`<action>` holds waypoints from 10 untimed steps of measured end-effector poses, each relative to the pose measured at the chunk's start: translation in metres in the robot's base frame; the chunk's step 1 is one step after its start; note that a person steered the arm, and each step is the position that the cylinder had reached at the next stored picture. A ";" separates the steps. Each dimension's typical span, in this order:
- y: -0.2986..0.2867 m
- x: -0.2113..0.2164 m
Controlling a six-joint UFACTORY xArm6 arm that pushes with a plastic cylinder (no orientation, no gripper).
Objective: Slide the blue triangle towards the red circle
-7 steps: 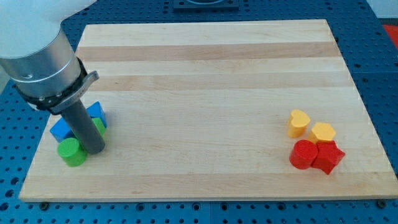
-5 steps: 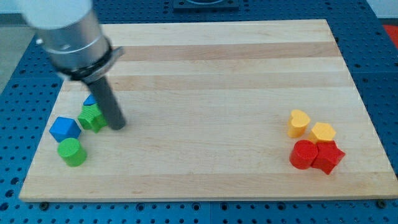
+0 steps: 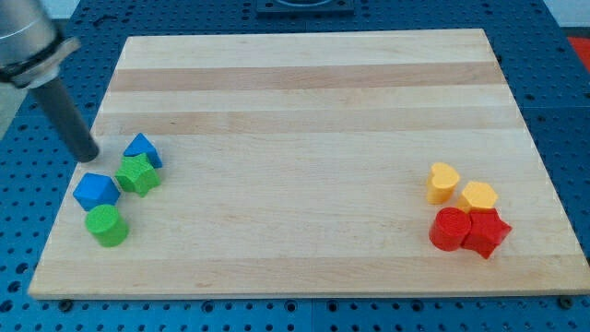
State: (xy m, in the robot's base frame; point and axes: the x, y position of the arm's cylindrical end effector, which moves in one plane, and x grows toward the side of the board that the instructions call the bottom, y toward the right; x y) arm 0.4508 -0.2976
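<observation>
Pincerless rod, my tip (image 3: 88, 156) left of blue triangle (image 3: 141, 148); red circle (image 3: 450, 229) far right.

My tip (image 3: 87, 155) now sits near the board's left edge, left of the blue triangle (image 3: 141, 148), having swung away from the right side of the green star (image 3: 137, 173). The blue triangle, earlier hidden behind my rod, now shows fully above the green star.
</observation>
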 end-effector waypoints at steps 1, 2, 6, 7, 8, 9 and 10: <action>0.028 -0.011; 0.062 -0.029; 0.138 0.032; 0.123 0.044; 0.123 0.059; 0.120 0.100; 0.118 0.131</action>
State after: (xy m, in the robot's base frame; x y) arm 0.5817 -0.1795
